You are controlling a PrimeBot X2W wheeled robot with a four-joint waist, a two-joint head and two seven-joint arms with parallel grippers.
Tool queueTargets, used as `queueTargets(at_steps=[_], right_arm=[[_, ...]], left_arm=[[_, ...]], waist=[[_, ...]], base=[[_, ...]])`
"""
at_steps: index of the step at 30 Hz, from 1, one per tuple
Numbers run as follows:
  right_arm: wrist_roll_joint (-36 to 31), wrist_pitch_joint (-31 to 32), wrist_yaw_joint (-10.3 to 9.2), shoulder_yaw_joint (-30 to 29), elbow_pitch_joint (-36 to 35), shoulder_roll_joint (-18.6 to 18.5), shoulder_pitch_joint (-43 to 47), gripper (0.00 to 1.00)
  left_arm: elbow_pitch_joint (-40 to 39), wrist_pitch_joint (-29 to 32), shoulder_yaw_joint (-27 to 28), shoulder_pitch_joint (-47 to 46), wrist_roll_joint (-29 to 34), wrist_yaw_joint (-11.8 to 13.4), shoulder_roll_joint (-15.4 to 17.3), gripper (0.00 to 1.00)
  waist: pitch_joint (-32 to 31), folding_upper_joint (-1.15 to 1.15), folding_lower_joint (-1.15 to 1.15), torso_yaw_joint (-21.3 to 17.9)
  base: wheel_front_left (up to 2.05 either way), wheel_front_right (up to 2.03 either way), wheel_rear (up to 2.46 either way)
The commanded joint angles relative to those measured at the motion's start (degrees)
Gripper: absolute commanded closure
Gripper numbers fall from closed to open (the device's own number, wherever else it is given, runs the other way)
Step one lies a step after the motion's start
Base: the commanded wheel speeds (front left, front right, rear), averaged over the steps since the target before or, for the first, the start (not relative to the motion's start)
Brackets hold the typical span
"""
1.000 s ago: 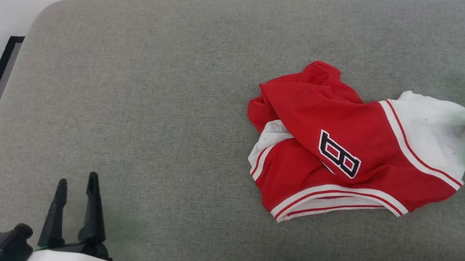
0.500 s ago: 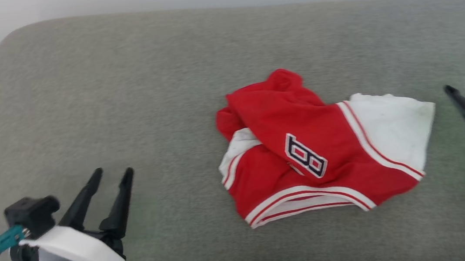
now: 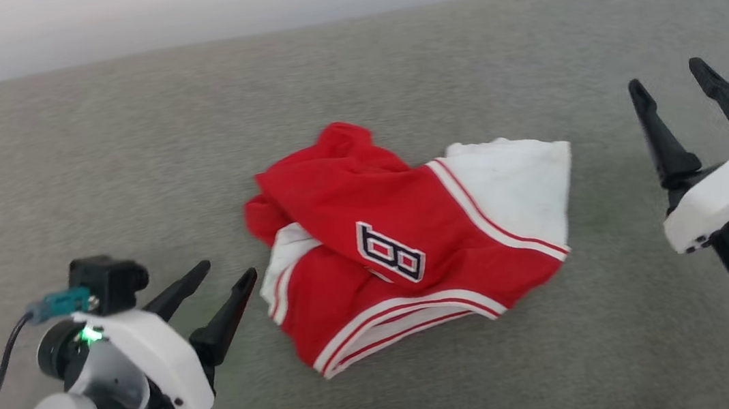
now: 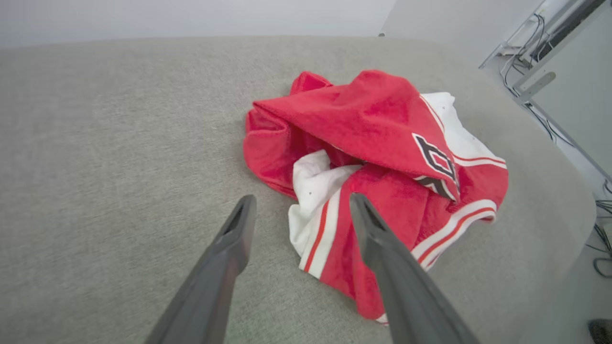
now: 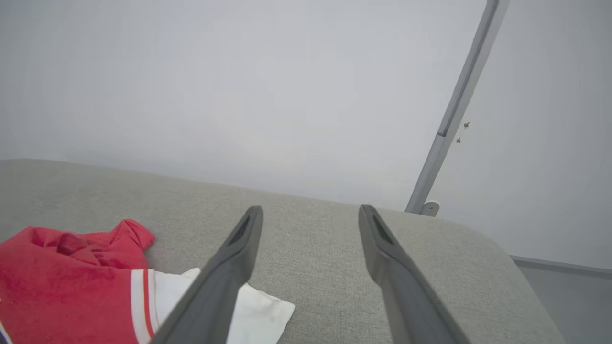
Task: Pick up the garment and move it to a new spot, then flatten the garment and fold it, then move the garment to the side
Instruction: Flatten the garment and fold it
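Garment lies crumpled in a loose heap near the middle of the grey fabric cushion, neither flat nor folded. Red body is bunched up, w/ a white sleeve w/ red-and-white striped trim spread toward the robot's R side. A 2nd bit of white sleeve is tucked under a red fold on the L side, and a striped hem runs along the near edge. One black, white-outlined char, an "8" or "B" lying on its side, shows on the top fold; rest of the lettering is hidden. L gripper sits low at the garment's L, fingers spread apart w/ nothing btwn them, tips aimed at the cloth. In L wrist view one finger is over bare cushion and the other over the cloth's edge; contact can't be told. R gripper is off to the R, apart from the white sleeve, fingers parted and holding nothing, pointing toward the cushion's far edge. R wrist view has a pale wall behind and a grey metal post by the cushion's far corner. Cables hang beyond the cushion in L wrist view.
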Motion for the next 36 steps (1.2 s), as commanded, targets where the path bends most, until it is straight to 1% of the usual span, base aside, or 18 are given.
queueTargets(at_steps=[1, 4, 5, 6, 7, 11, 16, 20, 22, 23, 27, 31, 34, 36], right_arm=[[-2.0, -2.4, -0.05, -0.6, -1.5, 1.4, 1.3, 0.00], [-4.2, -5.3, -0.03, -0.9, -3.7, 4.8, 3.1, 0.00], [-4.6, -6.0, -0.03, -0.9, -4.1, 5.6, 3.6, 0.00], [-4.6, -6.0, -0.03, -0.9, -4.1, 5.6, 3.6, 0.00], [-5.1, -7.3, -0.04, -0.5, -4.8, 7.0, 4.6, 0.00], [-5.3, -8.6, -0.03, -0.1, -5.6, 9.7, 6.6, 0.00], [-4.9, -8.7, -0.03, -0.1, -5.8, 11.4, 8.2, 0.00], [-4.9, -8.5, -0.03, -0.3, -6.1, 11.9, 9.0, 0.00], [-4.7, -8.5, -0.03, -0.5, -6.0, 12.0, 9.1, 0.00], [-4.9, -8.6, -0.04, -0.6, -6.0, 12.0, 9.0, 0.00], [-5.2, -8.7, -0.03, -1.4, -6.0, 11.9, 8.7, 0.00], [-5.4, -8.7, -0.04, -2.1, -6.3, 11.8, 8.7, 0.00], [-5.5, -8.4, -0.03, -2.7, -6.5, 11.7, 9.1, 0.00], [-5.3, -8.2, -0.03, -3.0, -6.5, 11.6, 9.3, 0.00]], left_arm=[[0.3, 1.5, -0.6, -1.7, 0.2, -0.1, 0.4, 0.00], [1.4, 4.2, -1.5, -3.4, 0.1, 0.2, 0.7, 0.00], [1.7, 4.9, -1.8, -4.1, 0.2, 0.2, 0.7, 0.00], [1.7, 4.9, -1.8, -4.1, 0.2, 0.2, 0.7, 0.00], [2.5, 6.4, -2.3, -5.2, 0.3, 0.2, 0.9, 0.00], [4.5, 8.8, -2.6, -7.1, 0.5, 1.2, 1.3, 0.00], [7.8, 11.6, -3.1, -8.4, 1.0, 3.0, 1.5, 0.00], [10.3, 14.2, -3.7, -8.6, 0.7, 4.4, 1.3, 0.00], [11.1, 14.8, -3.9, -8.9, 0.3, 4.7, 1.0, 0.72], [11.4, 15.0, -3.8, -8.9, 0.0, 4.9, 0.8, 1.00], [11.3, 14.8, -3.4, -9.1, -1.0, 4.3, 0.6, 1.00], [9.4, 13.2, -1.5, -8.6, -2.1, 4.9, 1.4, 1.00], [7.0, 11.8, 0.7, -7.5, -2.9, 6.3, 2.5, 1.00], [5.4, 11.1, 2.5, -6.4, -3.1, 7.4, 4.0, 1.00]], waist=[[0.9, 0.00, 0.00, -2.6], [1.5, 0.00, 0.00, -4.6], [1.8, 0.00, 0.00, -5.1], [1.8, 0.00, 0.00, -5.1], [2.3, 0.00, 0.00, -6.2], [3.3, 0.00, 0.00, -8.1], [4.3, 0.00, 0.00, -9.8], [4.7, 0.00, 0.00, -10.4], [4.9, 0.00, 0.00, -10.5], [5.0, 0.00, 0.00, -10.4], [5.1, 0.00, 0.00, -9.6], [4.9, 0.00, 0.00, -8.1], [4.7, 0.00, 0.00, -6.8], [4.5, 0.00, 0.00, -6.0]], base=[[0.00, 0.00, 0.00], [0.00, 0.00, 0.00], [0.00, 0.00, 0.00], [0.00, 0.00, 0.00], [0.00, 0.00, 0.00], [0.00, 0.00, 0.00], [0.00, 0.00, 0.00], [0.00, 0.00, 0.00], [0.00, 0.00, 0.00], [0.00, 0.00, 0.00], [0.00, 0.00, 0.00], [0.00, 0.00, 0.00], [0.00, 0.00, 0.00], [0.00, 0.00, 0.00]])
